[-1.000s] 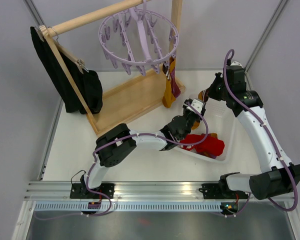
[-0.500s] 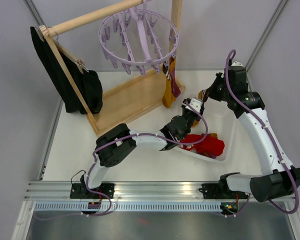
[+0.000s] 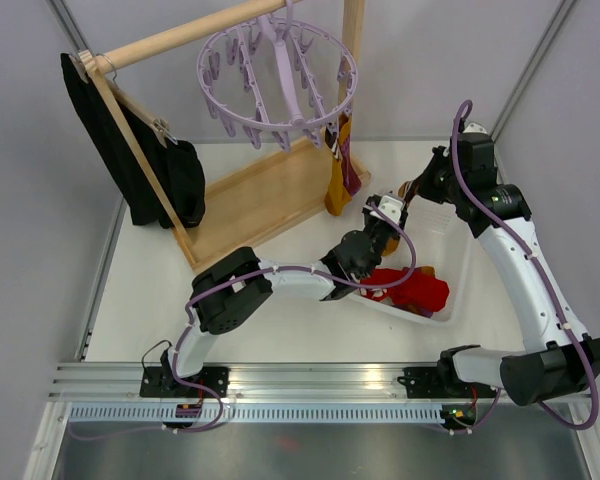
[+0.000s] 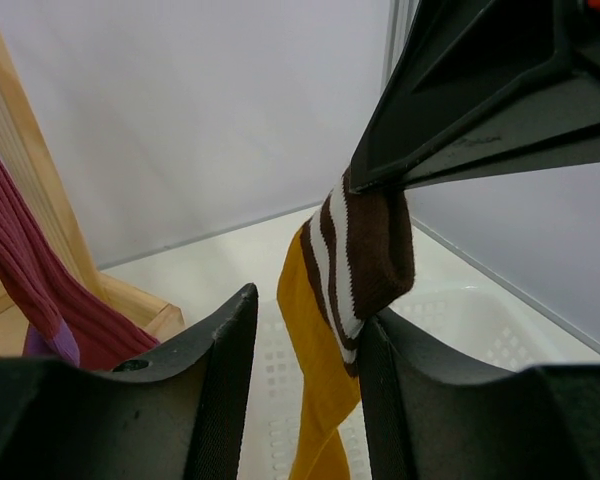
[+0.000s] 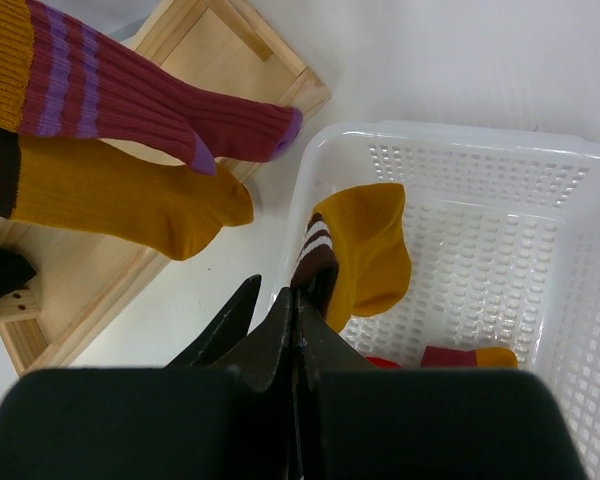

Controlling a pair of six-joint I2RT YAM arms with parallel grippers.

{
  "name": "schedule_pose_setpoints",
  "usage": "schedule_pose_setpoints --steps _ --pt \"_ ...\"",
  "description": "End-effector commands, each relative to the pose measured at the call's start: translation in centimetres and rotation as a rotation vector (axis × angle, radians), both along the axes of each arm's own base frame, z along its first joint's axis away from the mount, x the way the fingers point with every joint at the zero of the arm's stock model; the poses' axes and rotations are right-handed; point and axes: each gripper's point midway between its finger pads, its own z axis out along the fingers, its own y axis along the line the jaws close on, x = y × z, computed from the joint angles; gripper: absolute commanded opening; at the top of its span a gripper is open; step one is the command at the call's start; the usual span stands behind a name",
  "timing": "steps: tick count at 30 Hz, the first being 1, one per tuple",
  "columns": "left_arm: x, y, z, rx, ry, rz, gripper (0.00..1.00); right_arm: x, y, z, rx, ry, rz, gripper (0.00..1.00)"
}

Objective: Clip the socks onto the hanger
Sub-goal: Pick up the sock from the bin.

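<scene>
The right fingers [image 5: 298,300] clench the striped cuff of a mustard sock [image 5: 370,250] hanging over the white basket [image 5: 430,135] on the right, while the left fingers [image 4: 235,340] stand parted either side of that cuff.

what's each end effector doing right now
left end effector: open, fingers either side of the mustard sock
right end effector: closed on that sock's striped cuff
</scene>
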Motion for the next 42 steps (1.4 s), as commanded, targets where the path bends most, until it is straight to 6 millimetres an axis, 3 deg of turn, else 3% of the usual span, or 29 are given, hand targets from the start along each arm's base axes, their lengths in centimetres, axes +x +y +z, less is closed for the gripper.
schedule_pose_setpoints --steps 1,8,14,15,16,17,20,23,26,27,29,30,31,32,34,35,36,38,39,41,42 --pt "-0.2 0.4 4.9 -0.103 -0.076 0.006 0.48 -0.6 -0.1 1.5 0.005 -0.038 0.008 0.00" --pt "-0.2 0.3 5.1 -0.106 -0.076 0.000 0.36 -0.7 -0.1 1.5 0.004 -0.037 0.010 0.00" --pt "-1.0 0.3 5.7 -0.104 -0.079 -0.048 0.12 -0.8 -0.3 1.8 0.002 -0.048 0.005 0.02" --pt "-1.3 0.2 5.7 -0.097 -0.080 -0.066 0.04 -0.8 -0.3 1.9 0.000 -0.052 0.005 0.11" --pt "-1.5 0.4 6.0 -0.100 -0.083 -0.074 0.02 -0.8 -0.4 1.9 -0.004 -0.051 0.002 0.16" --pt "-1.8 0.8 7.2 -0.120 -0.092 -0.085 0.02 -0.7 -0.6 2.3 -0.012 -0.060 -0.009 0.22" --pt "-2.7 0.9 8.4 -0.113 -0.101 -0.125 0.02 -0.3 -0.8 3.4 -0.019 -0.081 -0.014 0.44" --pt "-4.1 1.7 11.6 -0.131 -0.126 -0.181 0.02 0.2 -0.9 5.1 -0.024 -0.117 -0.023 0.57" --pt "-4.8 2.0 12.5 -0.106 -0.107 -0.222 0.02 0.7 -1.5 7.8 -0.045 -0.168 -0.049 0.66" --pt "-5.0 2.7 13.9 -0.118 -0.110 -0.229 0.02 0.8 -1.7 8.4 -0.051 -0.176 -0.055 0.68" --pt "-5.3 3.0 13.8 -0.082 -0.069 -0.249 0.02 1.2 -1.7 11.0 -0.052 -0.228 -0.057 0.72" --pt "-5.7 3.9 15.0 -0.084 -0.062 -0.252 0.02 1.2 -1.8 11.9 -0.051 -0.248 -0.056 0.74" --pt "-5.8 4.3 15.1 -0.089 -0.032 -0.264 0.02 1.3 -1.6 13.5 -0.046 -0.281 -0.048 0.75" --pt "-5.8 4.4 13.7 -0.033 0.028 -0.275 0.02 1.3 -1.5 14.2 -0.043 -0.296 -0.042 0.76" --pt "-5.9 6.5 14.9 -0.088 0.123 -0.296 0.02 1.5 -0.9 15.5 -0.037 -0.320 -0.003 0.79" --pt "-6.6 6.8 14.7 -0.080 0.174 -0.357 0.02 1.7 -0.5 15.6 -0.033 -0.321 0.017 0.79" --pt "-5.8 8.1 12.7 -0.041 0.275 -0.354 0.02 1.8 0.1 15.8 -0.022 -0.320 0.047 0.79" --pt "-7.6 10.3 13.7 -0.102 0.372 -0.434 0.02 2.2 1.9 15.4 0.005 -0.311 0.136 0.78" --pt "-7.6 11.7 11.5 -0.089 0.450 -0.417 0.02 2.3 2.7 15.4 -0.002 -0.317 0.165 0.78" --pt "-9.2 14.4 12.9 -0.110 0.441 -0.422 0.02 2.6 4.0 14.7 -0.036 -0.314 0.177 0.78" --pt "-9.6 15.7 11.0 -0.066 0.490 -0.398 0.02 2.1 6.1 14.6 -0.051 -0.319 0.223 0.78"
